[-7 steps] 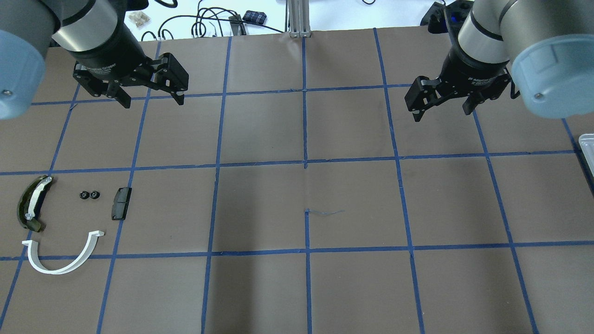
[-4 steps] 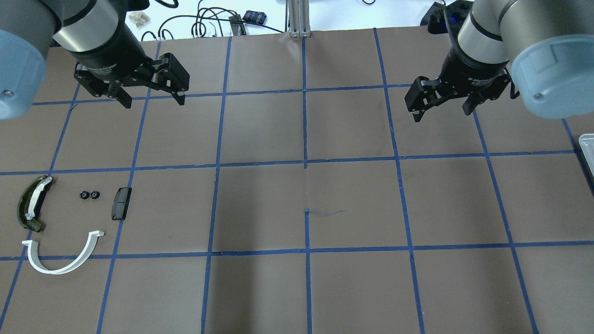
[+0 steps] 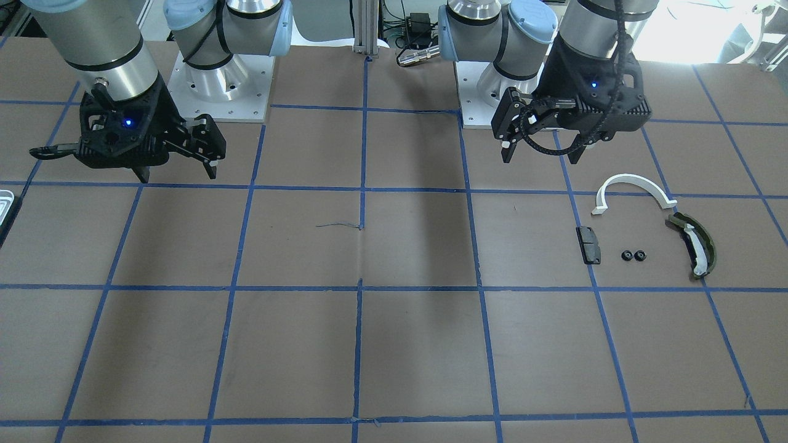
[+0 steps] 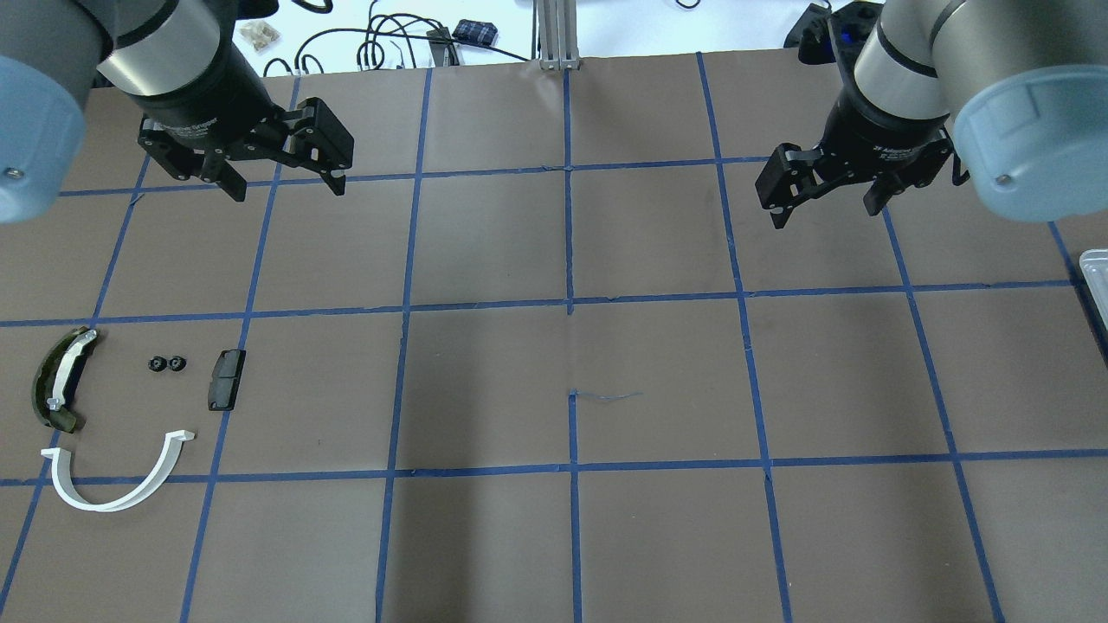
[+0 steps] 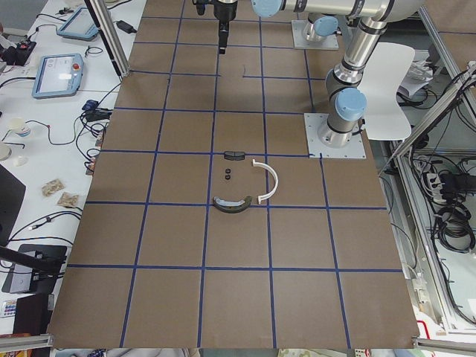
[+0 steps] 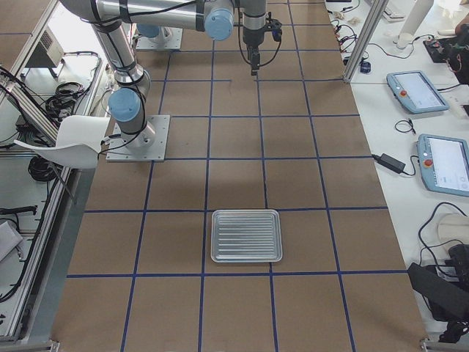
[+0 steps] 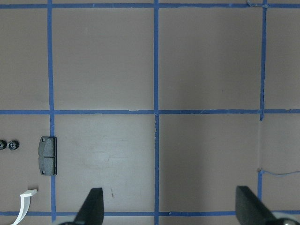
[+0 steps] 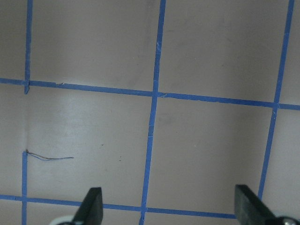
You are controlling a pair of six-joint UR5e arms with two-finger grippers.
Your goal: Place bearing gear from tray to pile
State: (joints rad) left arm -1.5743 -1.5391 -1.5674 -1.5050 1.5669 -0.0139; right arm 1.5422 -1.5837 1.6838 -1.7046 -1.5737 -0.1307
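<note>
The pile lies at the table's left: a white half-ring (image 4: 108, 505), an olive curved piece (image 4: 54, 391), a black block (image 4: 226, 379) and two small black bearing gears (image 4: 166, 364) side by side between them. The gears also show in the front view (image 3: 633, 255) and at the left wrist view's edge (image 7: 8, 145). The ridged silver tray (image 6: 246, 236) looks empty; only a sliver of it (image 4: 1095, 277) shows overhead. My left gripper (image 4: 281, 186) is open and empty, high over the far left. My right gripper (image 4: 827, 208) is open and empty over the far right.
Brown paper with a blue tape grid covers the table (image 4: 571, 346). A loose thread (image 4: 606, 396) lies near the middle. Cables and small items (image 4: 389, 43) sit beyond the far edge. Both arm bases (image 3: 221, 80) stand at the robot side.
Almost nothing: my left gripper has shifted by a hair. The right gripper and the parts have not moved.
</note>
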